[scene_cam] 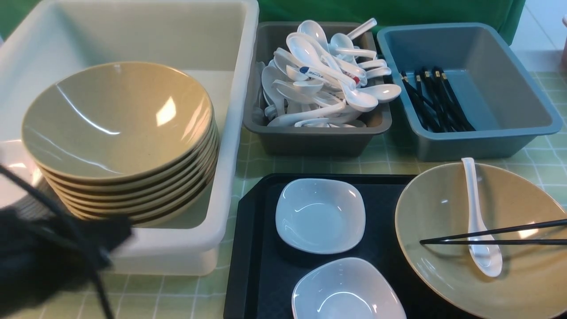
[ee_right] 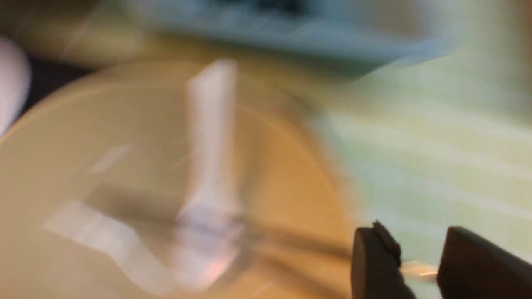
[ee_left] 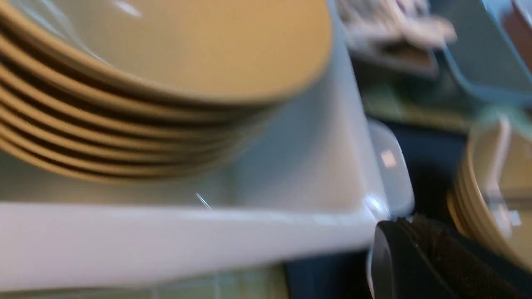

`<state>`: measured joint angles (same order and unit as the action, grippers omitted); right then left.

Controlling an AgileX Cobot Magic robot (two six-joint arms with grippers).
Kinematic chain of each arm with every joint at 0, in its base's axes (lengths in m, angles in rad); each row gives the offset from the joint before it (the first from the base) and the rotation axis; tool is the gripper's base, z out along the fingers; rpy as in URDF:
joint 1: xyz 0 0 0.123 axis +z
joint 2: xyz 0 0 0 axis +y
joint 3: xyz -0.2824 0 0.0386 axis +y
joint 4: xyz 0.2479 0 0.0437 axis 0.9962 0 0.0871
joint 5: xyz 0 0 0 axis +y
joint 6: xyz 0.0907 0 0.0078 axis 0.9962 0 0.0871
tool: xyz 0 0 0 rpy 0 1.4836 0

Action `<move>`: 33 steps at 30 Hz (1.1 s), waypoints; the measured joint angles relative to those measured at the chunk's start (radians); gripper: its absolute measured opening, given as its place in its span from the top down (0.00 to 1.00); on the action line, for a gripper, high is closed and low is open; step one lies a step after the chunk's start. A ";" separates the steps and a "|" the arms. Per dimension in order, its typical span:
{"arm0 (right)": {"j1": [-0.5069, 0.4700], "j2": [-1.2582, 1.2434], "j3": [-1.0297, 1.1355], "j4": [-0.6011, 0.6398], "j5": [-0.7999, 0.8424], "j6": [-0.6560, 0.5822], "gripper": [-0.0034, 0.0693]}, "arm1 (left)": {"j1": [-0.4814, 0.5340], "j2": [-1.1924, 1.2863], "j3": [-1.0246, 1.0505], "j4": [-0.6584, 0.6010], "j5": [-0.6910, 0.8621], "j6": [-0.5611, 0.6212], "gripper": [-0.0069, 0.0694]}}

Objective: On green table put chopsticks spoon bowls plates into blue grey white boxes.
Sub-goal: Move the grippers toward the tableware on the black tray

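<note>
Chopsticks step: right claw (ee_right: 415, 251) part-closed beside thin black chopsticks (scene_cam: 509, 242), grip unclear; next, carry to rectangular blue plastic box (scene_cam: 509, 66) ahead.

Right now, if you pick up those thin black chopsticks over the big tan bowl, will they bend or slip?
The thin black chopsticks look straight and rigid, so probably no bending. They're skinny and glossy, so likely light but slippery. The pair spreads at one end, so it may scissor apart.
</note>
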<state>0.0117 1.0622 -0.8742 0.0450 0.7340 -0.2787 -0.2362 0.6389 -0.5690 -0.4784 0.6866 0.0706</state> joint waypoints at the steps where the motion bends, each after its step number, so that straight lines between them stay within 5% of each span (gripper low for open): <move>1: 0.033 0.055 -0.054 0.020 0.082 -0.028 0.63 | -0.024 0.033 0.000 -0.062 0.013 0.082 0.91; 6: 0.146 0.343 -0.321 0.006 0.342 -0.152 0.58 | -0.093 0.170 0.000 -0.323 0.047 0.432 0.91; 10: 0.266 0.496 -0.404 -0.171 0.435 -0.145 0.42 | -0.103 0.239 0.000 -0.466 0.104 0.606 0.91; 15: 0.344 0.564 -0.357 -0.283 0.435 -0.167 0.18 | -0.103 0.257 0.000 -0.495 0.173 0.694 0.91; 20: 0.344 0.581 -0.276 -0.338 0.422 -0.192 0.08 | -0.103 0.258 0.000 -0.490 0.187 0.708 0.91; 28: 0.280 0.635 -0.249 -0.360 0.339 -0.194 0.15 | -0.103 0.258 0.000 -0.486 0.162 0.721 0.91; 31: 0.259 0.652 -0.248 -0.356 0.338 -0.194 0.31 | -0.103 0.258 0.000 -0.486 0.160 0.721 0.91; 33: 0.252 0.654 -0.245 -0.345 0.347 -0.194 0.59 | -0.103 0.258 0.000 -0.486 0.160 0.721 0.91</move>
<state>0.2632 1.7163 -1.1196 -0.2995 1.0812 -0.4732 -0.3392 0.8966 -0.5690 -0.9644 0.8471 0.7920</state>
